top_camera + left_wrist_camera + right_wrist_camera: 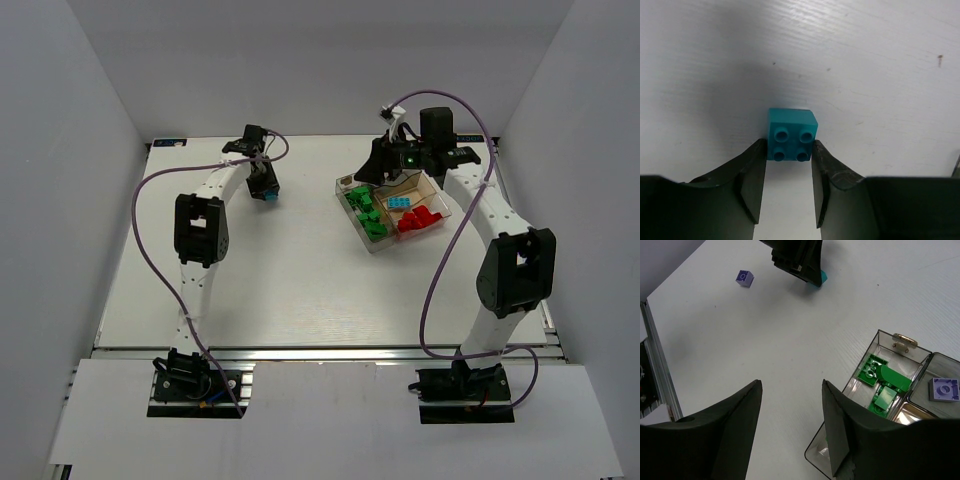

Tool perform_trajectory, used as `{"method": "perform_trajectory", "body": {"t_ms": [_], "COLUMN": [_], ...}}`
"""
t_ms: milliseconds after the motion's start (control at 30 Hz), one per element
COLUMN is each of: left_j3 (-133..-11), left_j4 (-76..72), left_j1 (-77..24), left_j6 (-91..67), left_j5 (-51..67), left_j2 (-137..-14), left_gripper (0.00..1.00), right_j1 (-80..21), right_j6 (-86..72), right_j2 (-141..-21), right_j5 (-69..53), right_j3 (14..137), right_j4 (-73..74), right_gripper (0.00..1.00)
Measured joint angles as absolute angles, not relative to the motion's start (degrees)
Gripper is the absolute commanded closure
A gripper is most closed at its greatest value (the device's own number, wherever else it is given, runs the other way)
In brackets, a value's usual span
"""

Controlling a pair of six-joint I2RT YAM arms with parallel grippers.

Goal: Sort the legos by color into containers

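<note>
Well left of the clear plastic compartment tray point(860, 361), my left tool point(789, 146) brackets the small cyan-blue studded brick point(791, 134) on the white tabletop point(865, 60). Only the tips meet its sides, and they pinch it. I'd seat deeper and squeeze squarely. My right tool point(791, 387) hangs open and empty above the tray.
</note>
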State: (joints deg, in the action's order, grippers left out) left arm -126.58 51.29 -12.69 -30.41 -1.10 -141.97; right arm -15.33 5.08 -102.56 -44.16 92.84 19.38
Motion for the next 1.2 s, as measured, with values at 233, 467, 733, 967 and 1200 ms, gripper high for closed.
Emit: {"method": "perform_trajectory", "body": {"t_ms": [233,467,733,967,1200], "left_j3": [-119.81,-113.91,-118.69,-127.68,-128.01], "left_j4": [40.88,24.12,11.35,8.51,9.63], "left_j1": [-14.28,-22.39,-32.53,-36.07,-36.03], "left_j6": [-26.15,-28.58,-36.36,-40.82,-42.96], "left_j5": [10.28,27.11,34.59,34.57,29.93], "left_j2": [-138.78,-132.09,-133.58,-142.39,-146.87], "left_gripper": [0.89,0.93,0.93,0.88,0.72], "right_j1": [-14.90,-12.47,-8.34,-5.37,-3.18], "right_j6": [4.49,0.03,-2.72,-2.87,-3.42], "right_j2": [-101.43,-97.43,-88.79,-86.43,-86.08], "right_j5": [-44.36,-43.29,-38.00,-36.73,-37.01], "right_j3": [92.64,91.09,84.60,81.17,78.67], "right_j4": [19.18,15.75,8.97,6.96,6.74], "right_gripper": [0.67,1.00,1.00,1.00,1.00]}}
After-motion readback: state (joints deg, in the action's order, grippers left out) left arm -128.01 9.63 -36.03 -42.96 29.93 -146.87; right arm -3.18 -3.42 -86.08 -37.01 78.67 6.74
